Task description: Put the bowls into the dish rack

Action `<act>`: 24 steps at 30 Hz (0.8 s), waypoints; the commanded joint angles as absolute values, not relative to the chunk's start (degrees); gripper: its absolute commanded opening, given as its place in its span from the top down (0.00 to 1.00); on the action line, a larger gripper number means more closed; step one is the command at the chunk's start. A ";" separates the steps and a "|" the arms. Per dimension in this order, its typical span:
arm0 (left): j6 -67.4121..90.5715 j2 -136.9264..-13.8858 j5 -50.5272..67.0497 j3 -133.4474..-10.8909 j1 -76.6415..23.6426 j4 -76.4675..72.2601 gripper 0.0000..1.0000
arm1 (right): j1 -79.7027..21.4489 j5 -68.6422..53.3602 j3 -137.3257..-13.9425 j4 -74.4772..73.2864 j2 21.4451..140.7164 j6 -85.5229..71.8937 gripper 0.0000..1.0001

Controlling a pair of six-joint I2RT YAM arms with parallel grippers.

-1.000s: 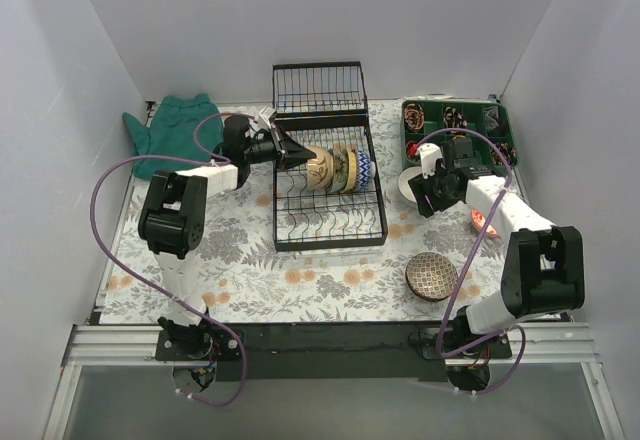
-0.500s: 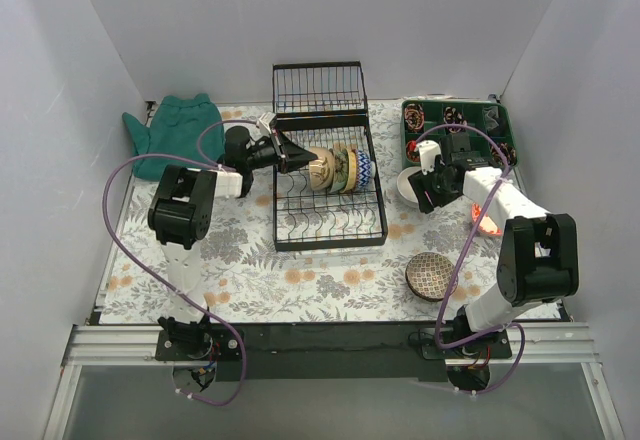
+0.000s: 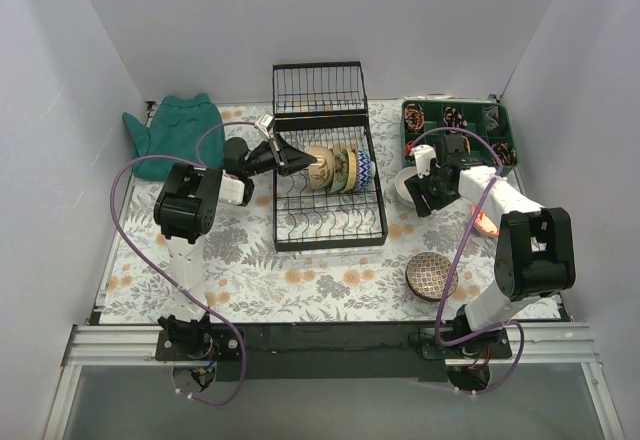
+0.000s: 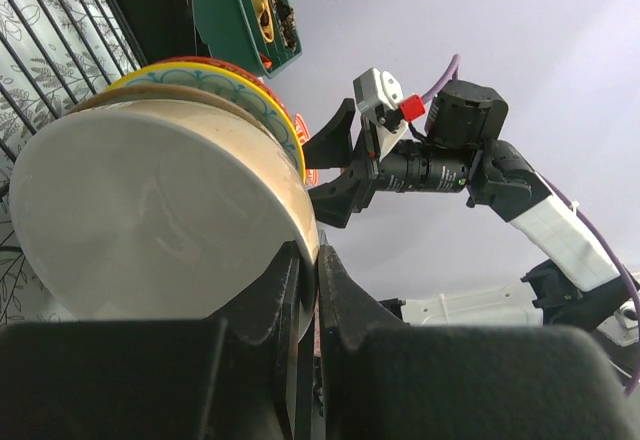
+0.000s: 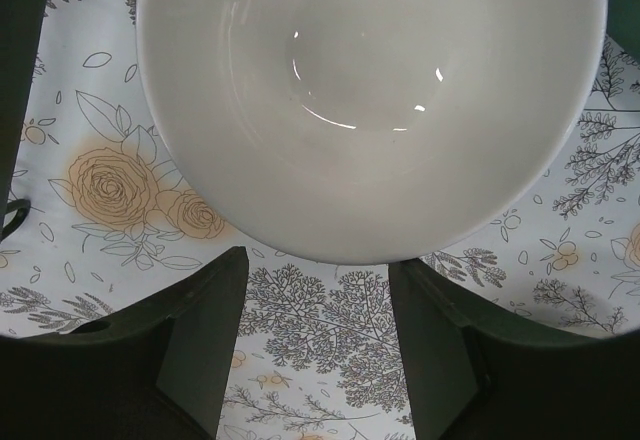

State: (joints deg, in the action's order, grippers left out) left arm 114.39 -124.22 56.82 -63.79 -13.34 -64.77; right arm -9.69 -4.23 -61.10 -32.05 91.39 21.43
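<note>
1. Where the dish rack [image 3: 330, 230] sits at centre frame, several bowls stand on edge between its tines; the cream bowl [image 4: 150, 220] is the one nearest the left arm.
2. Left fingers [image 4: 270, 300] are pinched tight on that bowl's rim.
3. Right fingers [image 5: 200, 330] are spread wide and hold nothing. They are poised at the white bowl [image 5: 370, 100], which rests on the surface [image 5: 330, 300] right of the rack.
4. Judgement: glazed ceramic is stiff, slick and chips easily, so take it by the rim wall, one finger inside and one outside.
</note>
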 commanded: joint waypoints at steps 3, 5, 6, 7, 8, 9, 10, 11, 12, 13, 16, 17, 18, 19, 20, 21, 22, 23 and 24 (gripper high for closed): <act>131.75 -121.91 56.69 -60.57 -13.10 -72.06 1.00 | -10.63 -5.18 -62.32 -31.73 91.41 22.15 0.34; 131.93 -121.90 56.78 -59.94 -13.01 -73.12 1.00 | -10.81 -5.19 -62.14 -31.73 91.58 22.15 0.34; 131.58 -121.64 56.78 -59.42 -12.83 -73.47 1.00 | -10.98 -5.19 -62.23 -31.64 91.58 22.15 0.34; 131.14 -120.86 56.60 -59.24 -12.57 -73.39 1.00 | -11.07 -5.19 -62.31 -31.73 91.67 22.06 0.34; 130.52 -120.50 56.60 -59.15 -12.39 -73.21 1.00 | -11.07 -5.19 -62.40 -31.73 91.58 22.15 0.34; 130.17 -120.15 56.51 -59.06 -12.13 -73.13 1.00 | -11.16 -5.10 -62.32 -31.47 91.58 22.15 0.34; 129.64 -119.89 56.51 -59.15 -12.04 -73.13 1.00 | -11.16 -5.10 -62.23 -31.38 91.67 22.15 0.34; 128.94 -119.88 56.60 -59.15 -11.95 -72.69 1.00 | -11.16 -5.18 -62.14 -31.20 91.67 22.15 0.34; 128.33 -119.97 56.69 -59.24 -11.78 -71.82 1.00 | -11.25 -5.27 -62.05 -31.29 91.76 22.15 0.34; 127.89 -119.97 56.69 -59.33 -11.69 -71.02 1.00 | -11.34 -5.36 -61.96 -31.12 91.76 22.15 0.34; 125.52 -120.06 57.56 -60.90 -11.69 -67.78 1.00 | -11.60 -5.36 -62.22 -30.94 91.76 22.15 0.34; 124.72 -119.80 57.57 -61.43 -11.69 -63.76 0.98 | -11.69 -5.36 -62.23 -30.76 91.76 22.15 0.34; 124.19 -119.79 57.66 -61.70 -11.60 -63.37 0.90 | -11.78 -5.36 -62.31 -30.85 91.76 22.06 0.34; 123.49 -119.62 58.00 -61.87 -11.60 -63.37 0.86 | -11.78 -5.36 -62.40 -30.76 91.76 22.06 0.34; 122.62 -119.27 58.18 -62.31 -11.60 -61.89 0.82 | -11.78 -5.36 -62.40 -30.67 91.76 22.15 0.34; 121.56 -119.01 58.53 -62.58 -11.60 -60.74 0.77 | -11.78 -5.36 -62.40 -30.50 91.76 22.15 0.34; 118.94 -118.83 58.97 -63.01 -11.60 -59.25 0.73 | -11.78 -5.36 -62.40 -30.50 91.58 22.15 0.34; 117.61 -118.57 59.15 -63.71 -11.60 -56.19 0.71 | -11.78 -5.36 -62.40 -30.32 91.58 22.15 0.34; 115.94 -117.87 59.24 -64.16 -11.60 -54.34 0.69 | -11.78 -5.27 -62.49 -30.32 91.50 22.24 0.34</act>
State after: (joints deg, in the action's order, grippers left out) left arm 114.87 -123.42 57.49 -61.12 -11.51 -62.13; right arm -11.38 -4.27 -61.08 -31.99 91.50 21.43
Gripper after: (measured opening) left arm 0.273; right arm 0.664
